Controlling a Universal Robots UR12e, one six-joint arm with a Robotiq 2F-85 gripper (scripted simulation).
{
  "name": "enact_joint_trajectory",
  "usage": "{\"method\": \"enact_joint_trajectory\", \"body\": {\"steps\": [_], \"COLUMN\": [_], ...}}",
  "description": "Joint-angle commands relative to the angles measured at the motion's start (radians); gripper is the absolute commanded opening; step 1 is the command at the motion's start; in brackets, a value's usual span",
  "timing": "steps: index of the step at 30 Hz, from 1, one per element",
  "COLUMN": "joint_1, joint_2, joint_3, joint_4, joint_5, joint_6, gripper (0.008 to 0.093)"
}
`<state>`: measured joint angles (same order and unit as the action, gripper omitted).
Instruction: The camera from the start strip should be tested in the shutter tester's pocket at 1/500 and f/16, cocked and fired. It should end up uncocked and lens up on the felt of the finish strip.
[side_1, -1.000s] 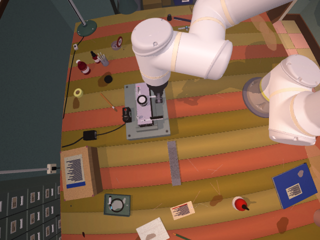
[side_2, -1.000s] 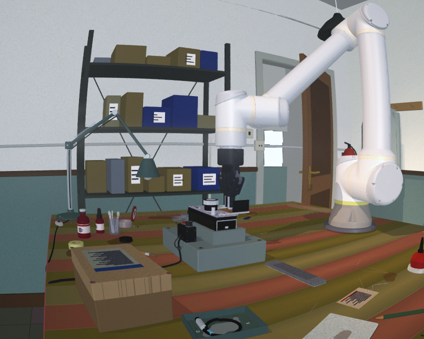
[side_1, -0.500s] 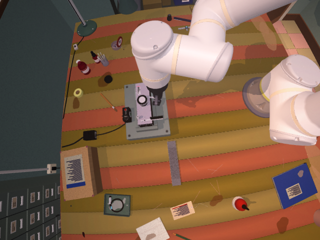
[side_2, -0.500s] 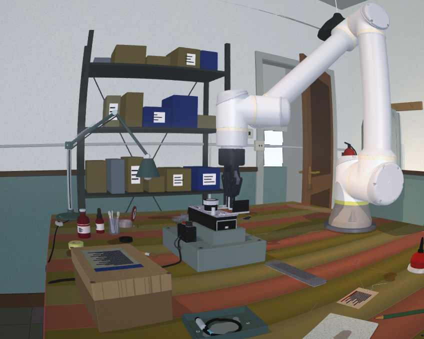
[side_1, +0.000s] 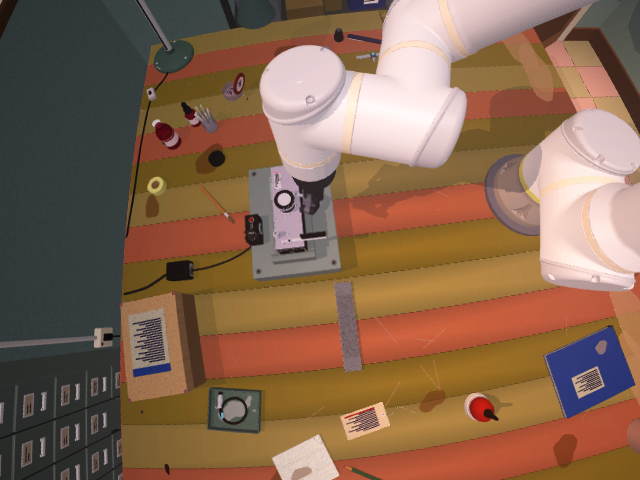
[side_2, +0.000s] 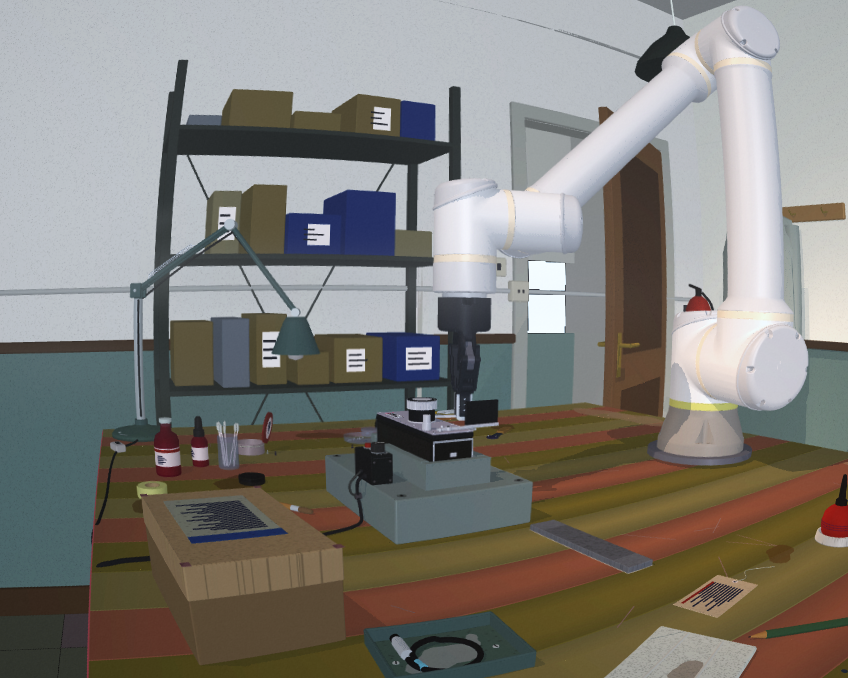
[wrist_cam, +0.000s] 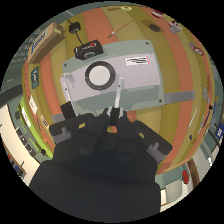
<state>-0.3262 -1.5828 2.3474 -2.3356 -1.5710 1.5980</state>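
Observation:
The camera (side_1: 287, 214) (side_2: 424, 433) (wrist_cam: 111, 80) sits lens up in the pocket of the grey shutter tester (side_1: 294, 225) (side_2: 428, 488), its pale top plate and round lens ring (wrist_cam: 99, 75) facing upward. A thin lever (wrist_cam: 118, 93) runs from the camera's top plate toward my fingers, and a dark knob at its end is held by my closed gripper (side_1: 310, 202) (side_2: 463, 403) (wrist_cam: 114, 116), which stands just above the camera's right side. A black flap (side_1: 313, 235) (side_2: 482, 411) sticks out at the camera's edge.
The cardboard box (side_1: 157, 345) (side_2: 240, 558) lies at the table's front left. A grey felt strip (side_1: 348, 325) (side_2: 590, 544) lies in front of the tester. The tester's control box (side_1: 253, 229) (wrist_cam: 88, 50) and cable sit on its left. Bottles and a cup stand far left.

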Motion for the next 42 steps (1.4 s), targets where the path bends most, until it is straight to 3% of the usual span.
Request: {"method": "enact_joint_trajectory", "body": {"steps": [1,17,37,42], "joint_1": [0.000,0.001,0.001,0.001], "joint_2": [0.000,0.000,0.000,0.000], "joint_3": [-0.001,-0.001,-0.001,-0.001], "joint_4": [0.000,0.000,0.000,0.000], "joint_5": [0.000,0.000,0.000,0.000], "joint_6": [0.002,0.011,0.011,0.011], "gripper": [0.0080,0.0080,0.0480,0.0480]}}
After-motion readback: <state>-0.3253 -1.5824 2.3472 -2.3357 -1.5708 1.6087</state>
